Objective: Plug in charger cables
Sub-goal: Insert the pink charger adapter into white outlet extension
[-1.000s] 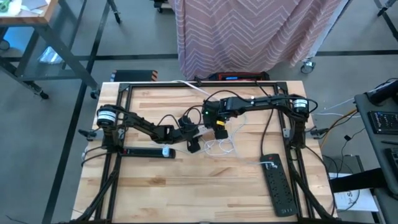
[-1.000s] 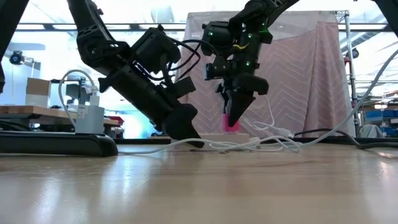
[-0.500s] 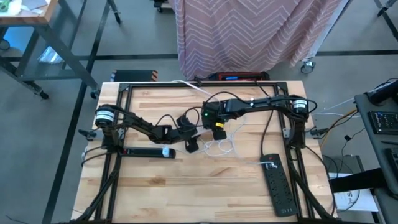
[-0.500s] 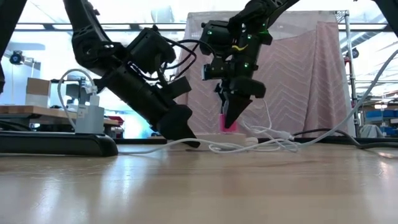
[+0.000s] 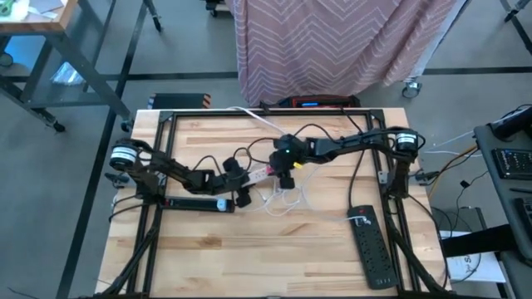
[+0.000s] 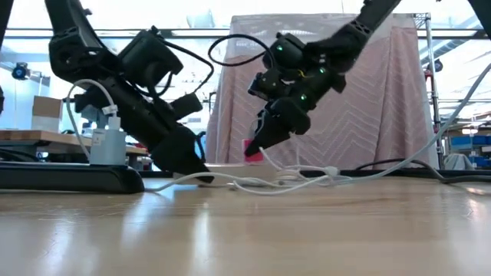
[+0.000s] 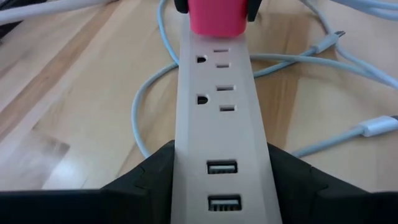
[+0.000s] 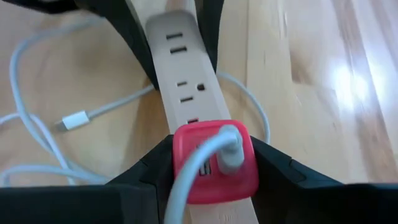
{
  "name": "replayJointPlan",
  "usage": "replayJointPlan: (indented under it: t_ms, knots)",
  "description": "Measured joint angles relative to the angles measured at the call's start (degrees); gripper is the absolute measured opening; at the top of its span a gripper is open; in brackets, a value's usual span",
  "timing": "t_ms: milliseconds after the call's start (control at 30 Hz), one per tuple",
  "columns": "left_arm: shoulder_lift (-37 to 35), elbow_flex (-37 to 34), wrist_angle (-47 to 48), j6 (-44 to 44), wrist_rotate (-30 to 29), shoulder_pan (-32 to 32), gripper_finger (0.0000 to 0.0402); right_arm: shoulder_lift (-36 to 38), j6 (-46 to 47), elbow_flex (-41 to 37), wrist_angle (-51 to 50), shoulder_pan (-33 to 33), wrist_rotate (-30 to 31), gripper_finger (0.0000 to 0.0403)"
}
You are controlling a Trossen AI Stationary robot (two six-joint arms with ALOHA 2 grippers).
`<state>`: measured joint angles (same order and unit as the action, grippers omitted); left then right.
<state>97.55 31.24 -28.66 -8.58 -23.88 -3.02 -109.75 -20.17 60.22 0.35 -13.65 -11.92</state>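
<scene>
The left end effector [image 7: 217,180] reached from the tabletop's [image 5: 249,257] left edge toward the middle and was clenched on one end of a white power strip [image 7: 216,112], its two dark fingers [image 7: 149,177] pressed against the strip's long sides beside the USB ports. The right end effector [image 8: 211,168] came in from the right edge to the middle of the tabletop and grasped a red-pink plug block [image 8: 214,162], fingers on either side of it. In both wrist views the block sat against the face of the white strip at its other end, past two free outlets; whether its prongs were fully seated could not be told. A white charger cable [image 8: 186,180] ran from a connector in the block's back. More white charger cables [image 5: 287,198] lay looped on the wood just beside the strip, one ending in a small white connector [image 7: 376,126]. A black power strip [image 5: 195,203] lay near the left edge, with a light plug block [image 6: 103,142] standing on it, and another [image 5: 371,246] lay near the right front corner
</scene>
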Motion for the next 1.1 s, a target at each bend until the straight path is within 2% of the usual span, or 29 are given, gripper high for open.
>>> replayJointPlan:
  t_ms: [367,433,600,767,833,900,1100]
  knots:
    - [-2.55,-1.88,2.15,-1.09,-0.01,0.05,0.0181,-0.51,4.0,-12.41,27.98,-1.38,-2.71,0.0137]
    - [-2.38,-1.81,2.38,-0.96,0.08,0.47,0.0182,-0.61,4.97,-13.57,30.36,-2.06,-3.65,0.0137]
    - [-2.33,-1.27,3.43,0.0,2.41,1.56,0.0176,0.06,4.41,-12.53,28.86,-2.34,-6.61,0.0138]
    - [-2.33,0.09,6.27,-0.38,3.44,1.63,0.0181,0.51,5.46,-10.41,26.13,-2.54,-6.35,0.023]
    - [-2.33,0.22,6.82,-0.16,3.44,1.63,0.018,0.98,4.78,-9.88,25.7,-2.54,-5.45,0.0244]
    - [-2.4,0.24,7.46,-0.36,3.47,1.63,0.0177,0.97,4.13,-10.03,24.88,-2.56,-4.96,0.0231]
    - [-2.51,0.16,9.7,-0.98,4.46,1.61,0.0182,1.23,4.0,-10.18,25.33,-2.2,-5.92,0.0142]
